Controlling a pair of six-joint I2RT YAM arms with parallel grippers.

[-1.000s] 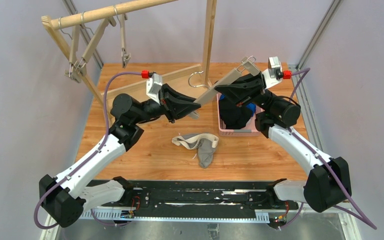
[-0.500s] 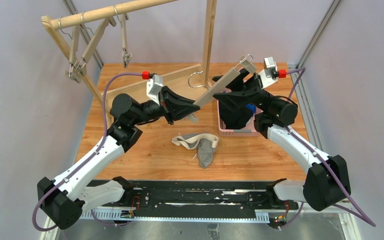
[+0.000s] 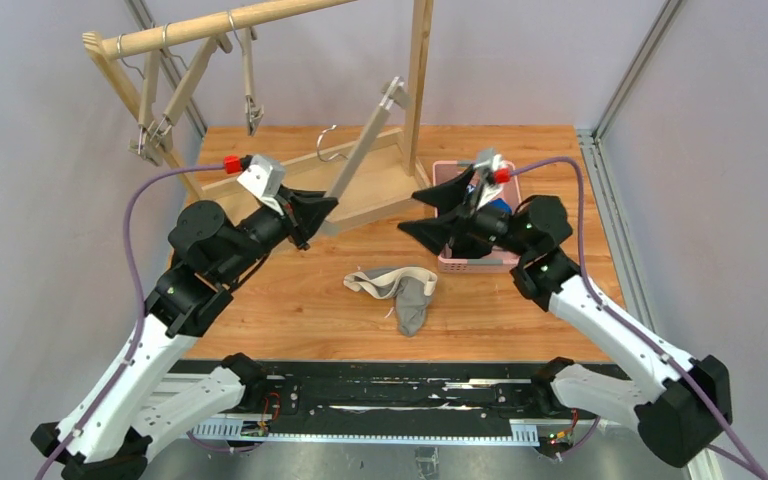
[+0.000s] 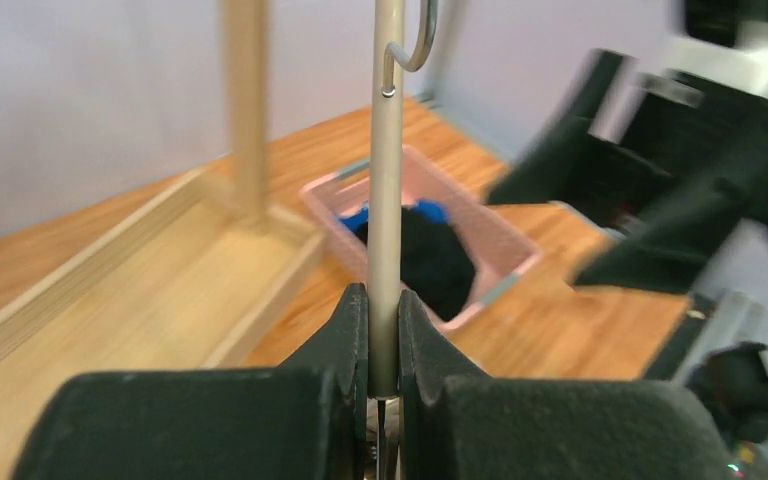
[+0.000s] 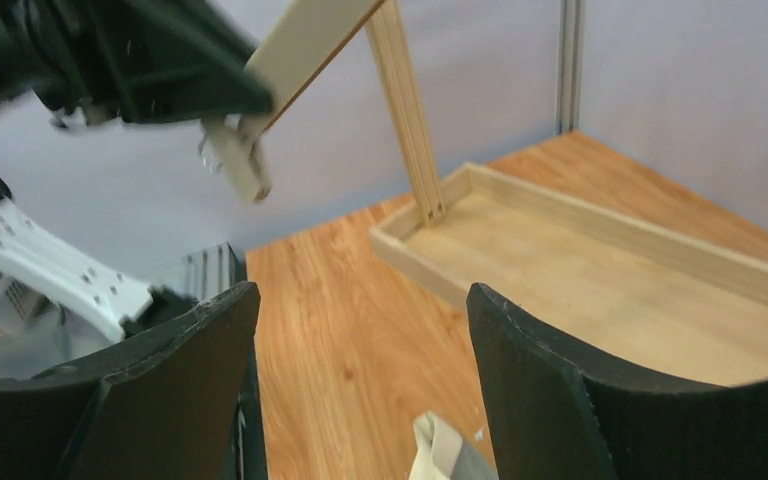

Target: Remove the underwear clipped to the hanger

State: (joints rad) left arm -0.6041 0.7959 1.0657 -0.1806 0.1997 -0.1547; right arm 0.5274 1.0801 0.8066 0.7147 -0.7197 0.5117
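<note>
Right gripper (image 3: 423, 215) released the hanger (image 3: 365, 145), left gripper (image 3: 326, 206) swung it leftward

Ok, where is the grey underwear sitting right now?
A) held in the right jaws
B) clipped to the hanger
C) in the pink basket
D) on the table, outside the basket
D: the grey underwear lies on the table, apart from the pink basket, which holds the black pair and the blue pair.

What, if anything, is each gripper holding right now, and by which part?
The left gripper is shut on the hanger, at the lower end of its bar. The right gripper is open and empty.
</note>
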